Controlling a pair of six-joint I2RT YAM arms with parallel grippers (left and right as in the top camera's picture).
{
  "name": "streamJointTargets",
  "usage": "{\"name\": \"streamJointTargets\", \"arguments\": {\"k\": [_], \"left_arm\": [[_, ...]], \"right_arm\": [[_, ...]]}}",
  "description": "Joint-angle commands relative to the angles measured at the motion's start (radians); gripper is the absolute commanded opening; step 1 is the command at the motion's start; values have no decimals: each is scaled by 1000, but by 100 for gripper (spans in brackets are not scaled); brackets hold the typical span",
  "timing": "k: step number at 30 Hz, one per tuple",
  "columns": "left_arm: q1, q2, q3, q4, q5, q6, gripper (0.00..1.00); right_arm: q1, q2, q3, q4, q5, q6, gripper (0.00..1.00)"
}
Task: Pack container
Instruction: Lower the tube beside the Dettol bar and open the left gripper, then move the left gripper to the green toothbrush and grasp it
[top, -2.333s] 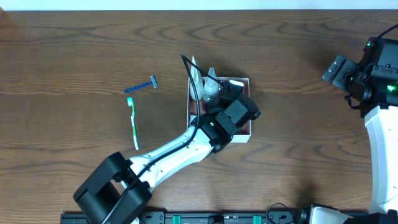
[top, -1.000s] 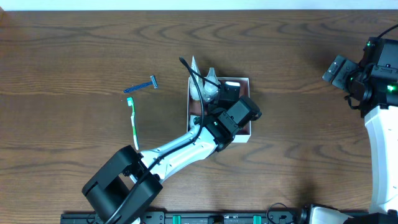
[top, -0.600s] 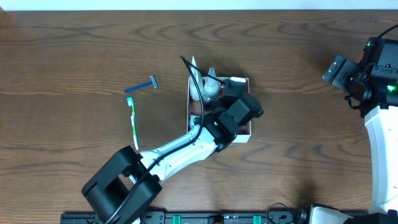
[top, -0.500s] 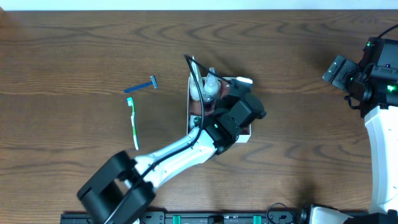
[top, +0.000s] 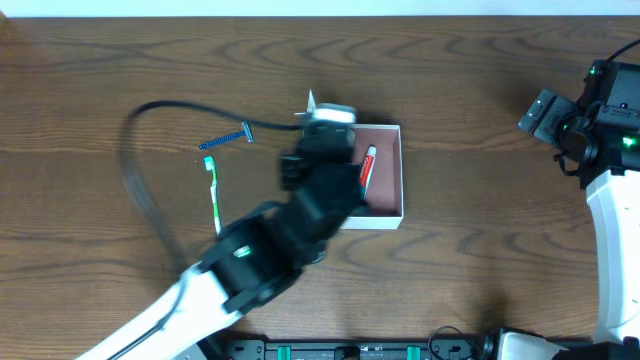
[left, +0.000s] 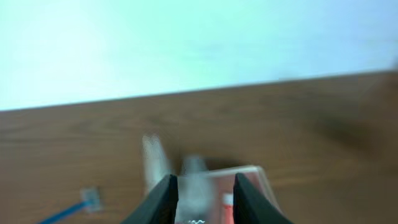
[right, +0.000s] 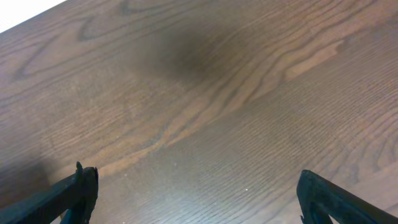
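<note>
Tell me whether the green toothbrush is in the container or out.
Out. The toothbrush lies on the table, well left of the container and near the blue razor.

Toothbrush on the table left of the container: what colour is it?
The toothbrush is green and white, clearest in the overhead view.

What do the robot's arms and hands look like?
The left arm is white with chunky black joints, a tiny green light and a long looping black cable. The right arm is white and black too, with green lights. The left hand and right hand each have two black fingers.
</note>
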Motion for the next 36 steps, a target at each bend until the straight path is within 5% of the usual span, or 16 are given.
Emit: {"name": "streamJointTargets", "arguments": {"k": [1, 8, 17, 26, 36], "left_arm": [[67, -42, 10, -106, -155, 15, 31], [330, 5, -10, -402, 0, -228, 41], [620, 204, -68, -412, 260, -227, 42], [742, 476, -76, -383, 391, -135, 41], [837, 549, -81, -364, 451, -6, 42]], "right_arm": [[-5, 5, 4, -1, 0, 10, 99], [-5, 5, 4, -1, 0, 10, 99], [-5, 5, 4, -1, 0, 10, 99], [-5, 5, 4, -1, 0, 10, 99], [-5, 5, 4, -1, 0, 10, 99]]}}
